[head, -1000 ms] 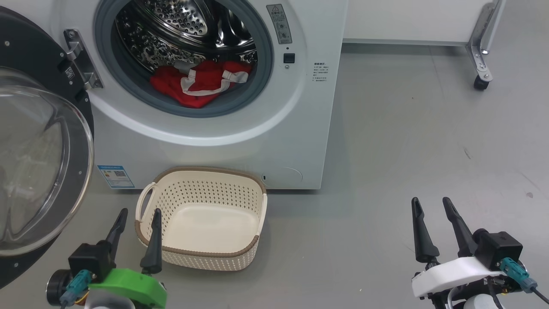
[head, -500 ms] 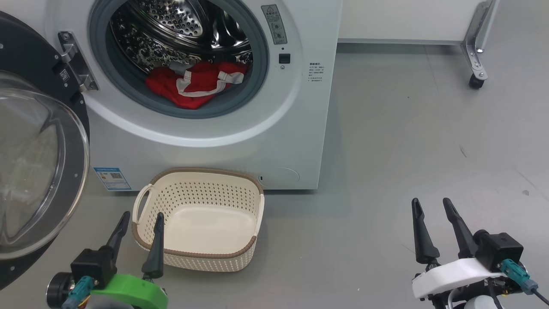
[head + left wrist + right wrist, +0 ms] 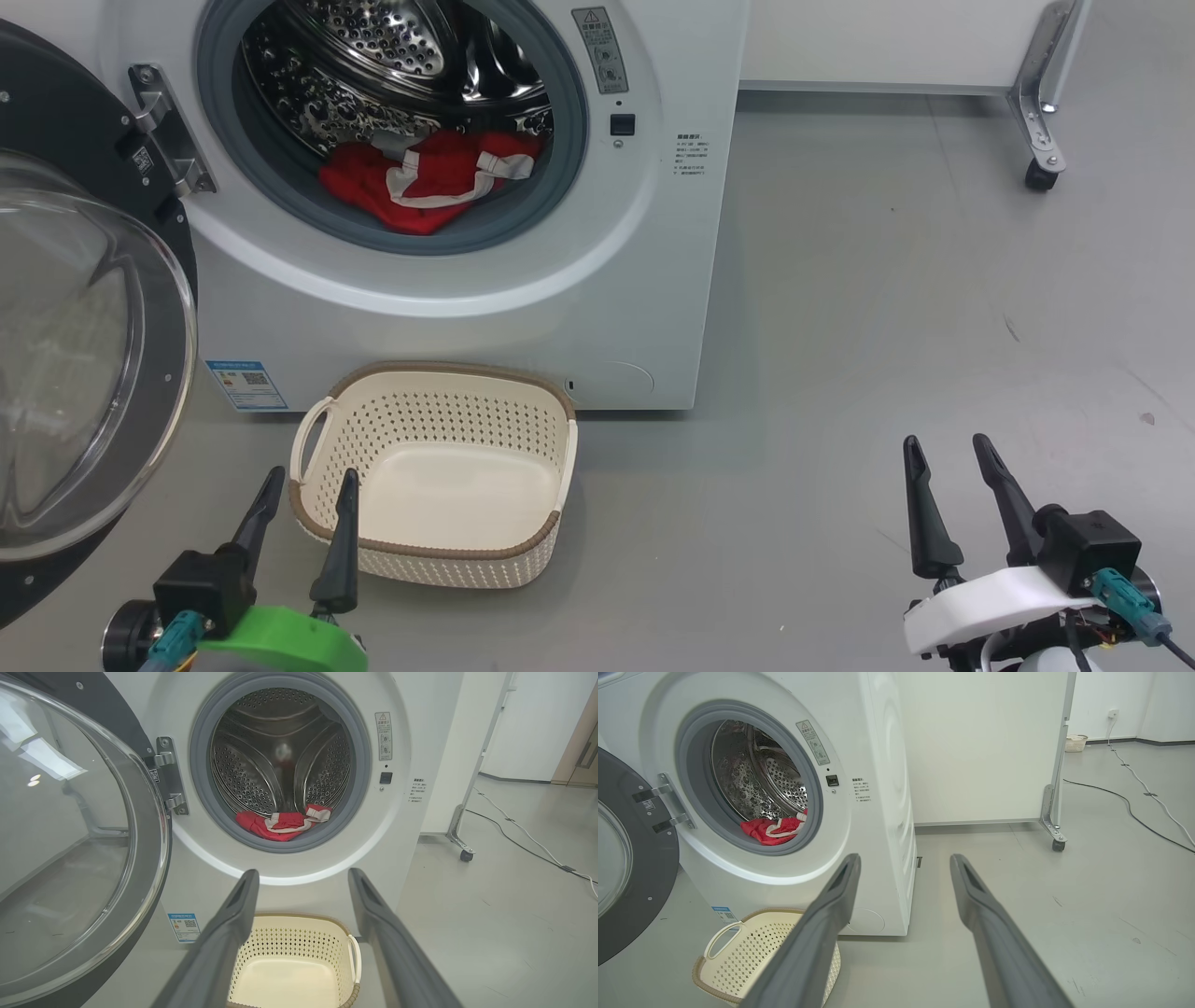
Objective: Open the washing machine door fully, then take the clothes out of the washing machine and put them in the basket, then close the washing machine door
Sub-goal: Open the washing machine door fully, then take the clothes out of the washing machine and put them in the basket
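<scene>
Clothes (image 3: 425,182) in drum (image 3: 392,56), well beyond left claw (image 3: 313,473)

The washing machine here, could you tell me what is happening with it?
The robot is set to unload the washing machine. Its door stands swung open to the left, and the red clothes lie in the drum, not yet taken out. The basket sits empty on the floor in front. The left gripper and right gripper hover low, fingers open, holding nothing.

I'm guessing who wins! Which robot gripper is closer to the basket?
Left. The left gripper sits right at the near left corner of the basket. The right gripper is far off to its right, across the grey floor.
</scene>
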Controlling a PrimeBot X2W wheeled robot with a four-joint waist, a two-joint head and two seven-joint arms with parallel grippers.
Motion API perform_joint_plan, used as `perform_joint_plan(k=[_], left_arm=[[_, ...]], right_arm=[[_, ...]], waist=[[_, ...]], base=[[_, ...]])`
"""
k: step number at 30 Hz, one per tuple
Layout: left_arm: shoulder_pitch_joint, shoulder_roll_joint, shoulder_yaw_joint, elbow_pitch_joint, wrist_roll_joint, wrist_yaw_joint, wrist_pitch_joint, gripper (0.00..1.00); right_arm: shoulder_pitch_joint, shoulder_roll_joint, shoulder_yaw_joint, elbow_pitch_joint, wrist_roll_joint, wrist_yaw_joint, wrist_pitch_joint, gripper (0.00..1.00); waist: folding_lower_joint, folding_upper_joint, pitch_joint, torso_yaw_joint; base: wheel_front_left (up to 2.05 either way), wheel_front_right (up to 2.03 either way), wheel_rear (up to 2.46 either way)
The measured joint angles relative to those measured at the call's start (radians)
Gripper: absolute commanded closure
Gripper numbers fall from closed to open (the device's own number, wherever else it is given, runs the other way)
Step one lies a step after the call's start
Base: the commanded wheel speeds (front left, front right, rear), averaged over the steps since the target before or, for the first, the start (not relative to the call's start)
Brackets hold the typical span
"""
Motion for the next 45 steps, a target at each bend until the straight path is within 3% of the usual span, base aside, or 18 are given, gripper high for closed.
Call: perform_joint_plan(k=[45], left_arm=[[0.016,0.003,-0.001,-0.057,-0.009,-0.015,0.000,0.00]], right_arm=[[0.000,0.002,0.004,0.001,-0.010,-0.009,0.000,0.00]], waist=[[0.0000,0.0000,0.012,0.007]], base=[[0.14,-0.14,0.00]])
